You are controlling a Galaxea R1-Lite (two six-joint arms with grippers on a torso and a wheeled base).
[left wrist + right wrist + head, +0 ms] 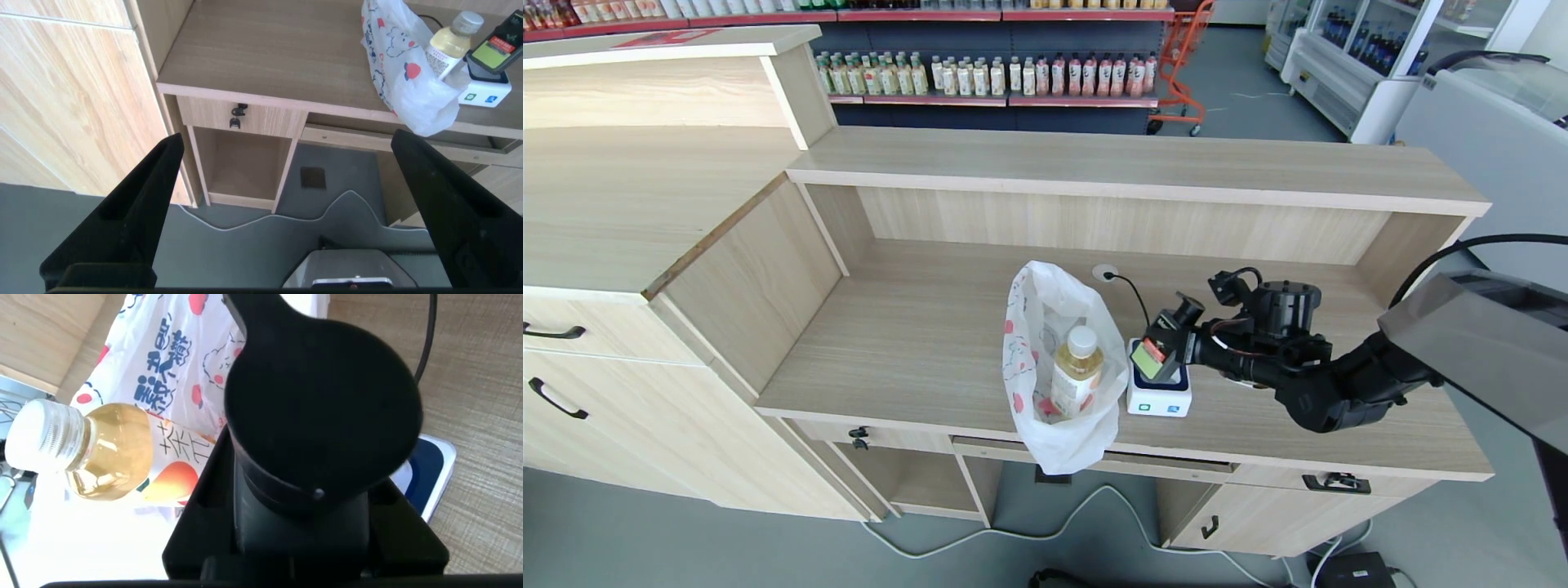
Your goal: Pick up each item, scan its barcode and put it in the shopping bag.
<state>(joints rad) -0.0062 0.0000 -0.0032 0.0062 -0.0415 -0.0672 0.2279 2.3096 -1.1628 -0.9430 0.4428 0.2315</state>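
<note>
Premises: a shop, with shelves [988,75] of bottled drinks at 12 o'clock behind a light wooden counter [915,343].

Items on the counter's lower top:
- A white plastic bag [1033,327] with red printed marks stands at the front edge, mouth open.
- A bottle [1078,371] of amber drink with a white cap stands roughly upright inside the bag.
- A white scanner [1159,400] sits just beside the bag, at its 3 o'clock. A black cable [1131,290] runs from behind it toward 11 o'clock, to a round hole in the top.

Right gripper [1161,353]: it comes in from 3 o'clock and sits over the scanner. Its fingers pinch a black object [1148,360] with a round knob and green-yellow and red patches on its face. The object is held tilted just above the scanner's top. Whether object and scanner touch cannot be determined. The right wrist view shows the bottle [90,449] in the bag [176,351] close by, and a corner of the scanner [429,469].

Left gripper [288,139]: it hangs low in front of the counter, below the top, toward 8 o'clock of the bag. Its fingers [163,196] are spread wide apart, with the grey floor [245,237] and a drawer [237,114] with a key in its lock visible between them. Its own view takes in the bag [400,69], bottle [453,41], black object and scanner [486,90], all well apart from it.
</note>
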